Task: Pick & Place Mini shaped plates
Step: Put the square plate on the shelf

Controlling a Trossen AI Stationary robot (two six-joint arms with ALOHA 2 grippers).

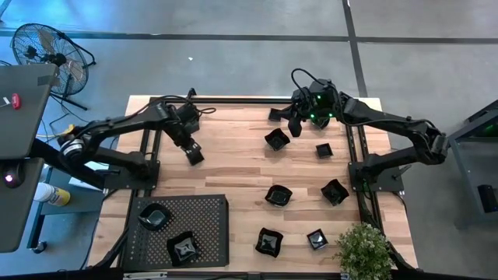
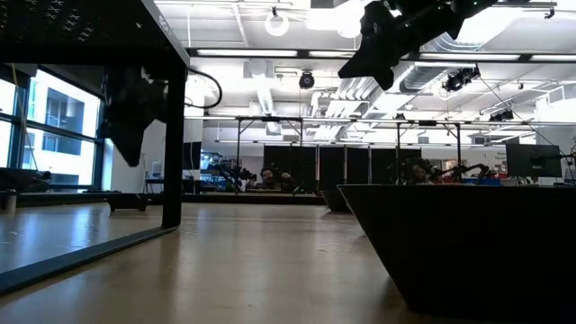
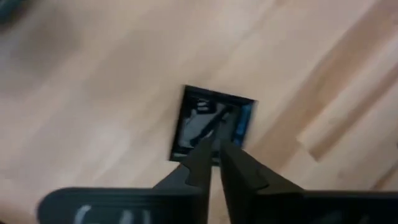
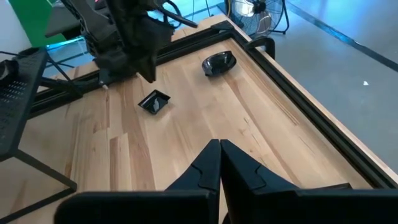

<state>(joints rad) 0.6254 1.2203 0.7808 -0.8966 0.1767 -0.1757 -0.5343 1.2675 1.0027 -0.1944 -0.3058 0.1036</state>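
A small square black plate point(image 3: 198, 118) lies flat on the wooden table point(image 1: 233, 163) at its far left; it also shows in the right wrist view point(image 4: 155, 101). My left gripper point(image 3: 216, 144) hangs just above that plate, pointing down, its fingertips almost together and clear of it point(image 1: 194, 155). My right gripper point(image 4: 219, 144) is shut on nothing, raised over the far right of the table point(image 1: 296, 124). Several more mini plates lie about the right half, among them one point(image 1: 277, 139) and another point(image 1: 324, 149). A round plate point(image 4: 219, 63) sits by the far rail.
A black perforated tray point(image 1: 206, 214) stands at the near left with two plates in it point(image 1: 154, 216) point(image 1: 183, 247). A black rail frame point(image 1: 257, 101) edges the table. A potted plant point(image 1: 364, 250) stands at the near right. One plate point(image 2: 468, 243) looms close in the low view.
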